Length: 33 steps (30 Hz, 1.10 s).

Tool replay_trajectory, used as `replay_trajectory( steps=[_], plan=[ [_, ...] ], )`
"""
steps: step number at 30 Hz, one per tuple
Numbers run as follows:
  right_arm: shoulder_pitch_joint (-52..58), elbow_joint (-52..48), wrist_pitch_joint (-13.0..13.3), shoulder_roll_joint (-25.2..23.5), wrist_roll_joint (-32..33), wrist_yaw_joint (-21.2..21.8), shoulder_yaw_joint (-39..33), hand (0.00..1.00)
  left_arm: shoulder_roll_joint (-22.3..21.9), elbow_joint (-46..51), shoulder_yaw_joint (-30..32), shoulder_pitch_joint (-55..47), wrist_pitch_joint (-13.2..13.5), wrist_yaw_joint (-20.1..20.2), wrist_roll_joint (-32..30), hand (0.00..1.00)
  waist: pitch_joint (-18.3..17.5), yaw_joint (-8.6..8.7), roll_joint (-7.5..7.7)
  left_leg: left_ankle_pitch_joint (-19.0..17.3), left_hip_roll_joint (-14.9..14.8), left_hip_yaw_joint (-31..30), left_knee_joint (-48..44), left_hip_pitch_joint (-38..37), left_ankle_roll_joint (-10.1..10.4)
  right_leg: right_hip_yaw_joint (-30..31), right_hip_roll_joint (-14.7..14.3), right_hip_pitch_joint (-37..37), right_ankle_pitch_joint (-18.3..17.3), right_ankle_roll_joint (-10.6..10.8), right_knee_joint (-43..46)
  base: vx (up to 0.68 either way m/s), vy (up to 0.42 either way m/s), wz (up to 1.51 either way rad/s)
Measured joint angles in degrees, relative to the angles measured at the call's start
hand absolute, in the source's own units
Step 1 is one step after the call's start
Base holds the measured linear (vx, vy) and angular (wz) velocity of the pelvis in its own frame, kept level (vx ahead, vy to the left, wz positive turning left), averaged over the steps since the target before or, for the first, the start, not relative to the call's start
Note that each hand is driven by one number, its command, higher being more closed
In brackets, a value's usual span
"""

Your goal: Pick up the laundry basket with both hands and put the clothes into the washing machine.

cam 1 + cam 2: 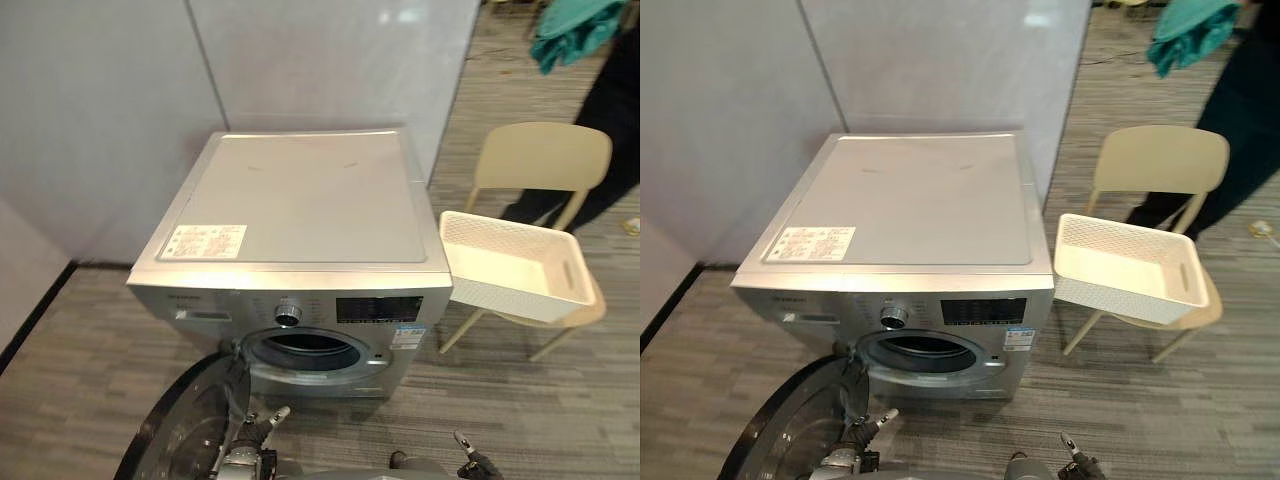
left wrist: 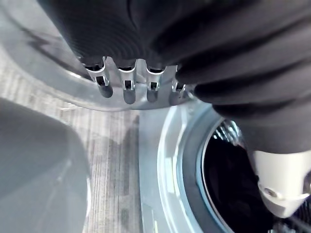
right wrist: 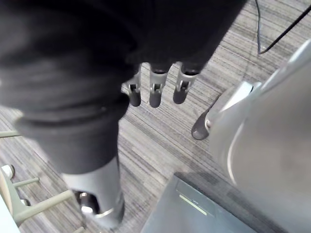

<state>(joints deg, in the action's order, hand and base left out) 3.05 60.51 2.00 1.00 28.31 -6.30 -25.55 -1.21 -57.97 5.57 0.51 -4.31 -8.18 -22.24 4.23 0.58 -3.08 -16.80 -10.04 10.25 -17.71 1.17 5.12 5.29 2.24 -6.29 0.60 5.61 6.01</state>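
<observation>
We count one basket (image 1: pixel 500 295) on one chair (image 1: pixel 545 155), one washer (image 1: pixel 300 200); left hand (image 2: pixel 129 92) and right hand (image 3: pixel 155 94) hang slack-fingered, holding nothing.

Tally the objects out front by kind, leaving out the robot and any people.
Washer: 1
Basket: 1
Chair: 1
Teal cloth: 1
Total: 4

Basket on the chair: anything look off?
Yes. The laundry basket holds no visible clothes and overhangs the chair on the washing machine side. Nothing looks spilled or damaged.
</observation>
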Motion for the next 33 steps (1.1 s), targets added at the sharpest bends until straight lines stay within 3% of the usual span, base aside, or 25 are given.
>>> replay_trajectory(
  steps=[2, 4, 7, 8, 13, 16, 17, 22, 26, 28, 29, 30, 32, 33],
  plan=[
    [0.71, 1.44, -0.06, -0.49, -1.53, -0.08, 1.73, 0.00, 1.60, -2.23, -4.26, 1.49, 0.06, -0.56, -3.47, 0.00, -0.60, 0.68, 1.52, 1.80, 1.28, 3.38, 2.86, -0.61, -0.77, 2.93, 1.22, 0.00, 3.86, 0.66, -5.65, 0.00, 0.100, -0.70],
    [2.18, 1.93, -0.12, -0.62, -1.96, -0.08, 2.36, 0.00, 2.72, -3.49, -6.25, 2.38, 0.12, -0.14, -5.47, 0.00, -1.10, 1.58, 2.22, 3.59, 2.92, 4.35, 6.93, -2.20, -0.86, 3.47, 2.04, 0.37, 5.10, 0.52, -7.97, 0.09, 0.048, -0.26],
    [3.47, 2.32, 0.00, -0.02, -1.84, 0.02, 1.26, 0.00, 3.66, -4.80, -9.00, 4.48, 0.17, 0.58, -6.23, 0.00, -1.04, 2.50, 2.13, 5.17, 3.39, 4.66, 9.90, -3.97, -0.59, 3.49, 1.90, 0.38, 5.45, 0.47, -9.06, 0.14, 0.011, -0.11],
    [3.35, 2.73, -0.01, 0.55, -1.93, 0.16, 0.92, 0.00, 3.67, -5.37, -10.52, 5.86, 0.18, 0.62, -6.52, 0.00, -0.66, 2.85, 1.48, 5.19, 3.18, 4.20, 9.64, -3.59, -0.54, 3.59, 1.55, -0.27, 5.58, 0.45, -8.93, 0.12, -0.042, -0.19],
    [3.07, 3.94, -0.14, 1.81, -2.15, 0.09, -1.62, 0.00, 3.58, -6.98, -12.12, 9.73, 0.11, 1.92, -7.98, 0.00, 1.89, 3.79, -0.31, 5.19, 2.12, 7.09, 9.67, -5.81, -0.55, 4.31, -1.15, -3.79, 5.49, 0.30, -3.01, 0.04, -0.052, -0.63],
    [2.11, 3.85, -0.53, 2.19, -5.44, 0.25, -1.52, 0.00, 4.21, -6.75, -10.70, 10.79, 0.43, 1.92, -7.49, 0.00, 3.70, 3.93, 0.65, 4.52, 3.06, 10.69, 9.68, -8.06, -1.47, 1.20, -1.80, -7.59, 3.47, -2.90, 4.35, -0.07, -0.030, -0.92],
    [1.11, 3.87, -1.04, 2.27, -6.51, 0.30, -1.48, 0.00, 4.74, -6.21, -9.62, 10.72, 0.78, 1.87, -6.25, 0.00, 4.08, 3.95, 1.07, 3.88, 3.32, 11.57, 9.65, -8.50, -1.88, -1.11, -0.91, -8.16, 1.36, -5.12, 5.02, -0.09, -0.006, -0.57],
    [0.81, 3.82, -2.47, 3.22, -8.68, 1.32, -1.62, 0.00, 6.53, -5.56, -9.65, 9.44, 1.14, 1.85, -3.16, 0.00, 4.71, 4.66, 0.24, 2.32, 4.21, 11.59, 9.25, -8.07, -1.56, -2.80, 1.54, -8.81, 1.12, -3.26, 5.51, -0.09, 0.015, -0.02],
    [0.41, 3.63, -2.47, 3.49, -8.65, 1.57, -2.80, 0.00, 7.11, -5.60, -9.59, 8.87, 1.12, 2.02, -3.27, 0.00, 4.61, 3.89, 0.11, 0.87, 2.00, 10.63, 7.67, -8.02, 0.60, -4.68, 0.68, -7.01, 1.40, -2.95, 5.00, -0.01, -0.036, 0.16],
    [0.23, 3.63, -2.48, 3.75, -8.64, 1.61, -2.60, 0.00, 7.06, -5.59, -8.28, 7.52, 1.06, 2.17, -3.26, 0.00, 4.56, 3.59, -0.16, -0.56, -0.94, 10.81, 4.66, -8.06, 2.90, -5.53, -1.60, -7.13, -1.15, -4.28, 8.24, 0.10, -0.152, 0.02],
    [0.11, 3.60, -2.43, 3.82, -8.59, 1.71, -2.22, 0.00, 7.09, -5.55, -6.98, 5.86, 0.88, 2.59, -3.11, 0.00, 4.41, 3.48, -0.76, -1.43, -4.00, 10.49, 0.15, -8.10, 4.44, -6.73, -3.37, -6.60, -3.97, -5.47, 10.41, 0.18, -0.170, 0.10],
    [-0.07, 3.61, -2.36, 3.76, -8.47, 1.73, -1.91, 0.00, 7.24, -5.51, -6.34, 5.43, 0.86, 2.85, -2.90, 0.00, 4.53, 3.45, -0.60, -1.37, -5.02, 9.75, -3.92, -7.05, 4.47, -7.08, -3.91, -6.06, -5.02, -5.64, 10.99, 0.24, -0.268, 0.05],
    [-0.04, 3.11, -1.87, 4.57, -6.93, 2.50, -1.67, 0.00, 5.99, -5.41, -3.22, 3.59, 0.67, 3.18, 0.09, 0.00, 5.16, 2.91, -0.13, 4.29, -9.01, 6.54, -22.87, -0.22, -2.53, -6.84, -5.28, -2.65, -6.00, -7.10, 12.09, 0.24, -0.250, -0.09],
    [-0.18, 3.06, -1.61, 4.66, -6.25, 2.73, -1.65, 0.00, 5.37, -5.35, -2.90, 3.26, 0.69, 3.18, 1.29, 0.00, 5.39, 2.38, -0.09, 4.33, -8.89, 5.26, -25.92, 0.94, -2.68, -6.57, -5.25, -1.54, -6.39, -7.55, 12.05, 0.22, -0.175, -0.25]
  ],
)
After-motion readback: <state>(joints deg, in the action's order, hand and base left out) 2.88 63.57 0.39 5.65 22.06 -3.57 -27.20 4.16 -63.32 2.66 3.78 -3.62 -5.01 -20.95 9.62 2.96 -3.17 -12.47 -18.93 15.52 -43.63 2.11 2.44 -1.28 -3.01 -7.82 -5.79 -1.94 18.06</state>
